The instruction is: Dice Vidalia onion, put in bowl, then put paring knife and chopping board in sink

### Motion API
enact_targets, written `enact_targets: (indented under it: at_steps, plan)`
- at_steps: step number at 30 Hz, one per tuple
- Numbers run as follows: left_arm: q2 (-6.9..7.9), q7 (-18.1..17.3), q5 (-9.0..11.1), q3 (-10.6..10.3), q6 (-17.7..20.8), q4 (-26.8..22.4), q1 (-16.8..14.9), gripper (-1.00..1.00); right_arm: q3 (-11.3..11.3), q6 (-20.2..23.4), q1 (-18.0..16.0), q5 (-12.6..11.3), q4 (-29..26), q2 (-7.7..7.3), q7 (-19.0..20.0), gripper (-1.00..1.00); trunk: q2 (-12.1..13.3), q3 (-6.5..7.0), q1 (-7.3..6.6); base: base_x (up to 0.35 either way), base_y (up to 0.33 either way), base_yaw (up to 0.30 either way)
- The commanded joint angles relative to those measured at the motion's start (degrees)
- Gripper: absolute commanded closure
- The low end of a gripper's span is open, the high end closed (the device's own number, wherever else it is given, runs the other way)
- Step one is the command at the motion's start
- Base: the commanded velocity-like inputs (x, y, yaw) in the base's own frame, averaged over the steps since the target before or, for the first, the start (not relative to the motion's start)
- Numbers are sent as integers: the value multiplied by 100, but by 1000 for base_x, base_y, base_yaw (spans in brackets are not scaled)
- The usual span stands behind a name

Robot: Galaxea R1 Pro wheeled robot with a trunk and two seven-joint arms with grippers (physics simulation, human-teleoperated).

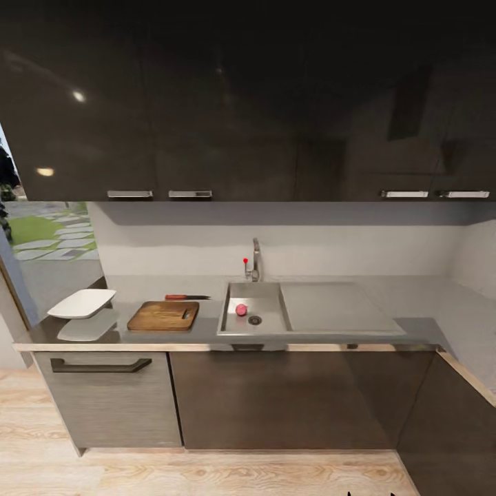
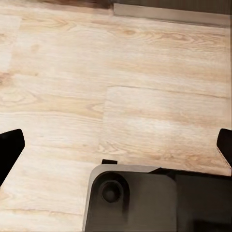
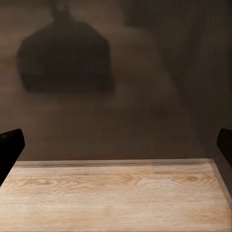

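From where I stand back off the tabletop (image 1: 324, 337), I read left to right the white bowl (image 1: 81, 302), the board (image 1: 163, 315) with the red-handled knife (image 1: 184, 297) lying just behind it, then the sink (image 1: 254, 313) with the onion (image 1: 241, 310) resting on its floor beside the drain. Both sets of jaws are spread wide with nothing between them, the left gripper (image 2: 116, 145) over the wood floor (image 2: 121, 96) and the right gripper (image 3: 116, 145) facing a dark cabinet front (image 3: 121, 96). I judge the onion light, firm, smooth and prone to roll, so I would pinch it across its middle from above.
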Motion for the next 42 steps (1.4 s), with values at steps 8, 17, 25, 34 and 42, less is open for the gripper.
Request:
enact_targets:
  at_steps: [8, 17, 25, 34, 42]
  plan:
    - [105, 18, 19, 12, 627, -1362, 5, -100, 30, -11, 1, -20, -6, -9, -51, -100, -2, 1, 2, 0, -10, 0]
    - [178, 17, -24, 5, 2611, -3517, -406, -100, 20, -11, 1, -18, 78, -6, -51, -100, -2, 1, 2, 0, 0, 0]
    - [180, 13, -28, -15, 4153, -3972, -1795, -100, 19, -11, 1, -18, 82, -1, -51, -100, -2, 1, 2, 0, 0, 0]
    - [91, 20, -11, -129, 5384, -3958, -3452, -100, 19, -11, 1, -18, 82, -5, -51, -100, -2, 1, 2, 0, 0, 0]
    - [-124, 27, -10, -177, 6087, -3693, -4628, -100, 19, -11, 1, -18, 82, -2, -51, -100, -2, 1, 2, 0, 0, -83]
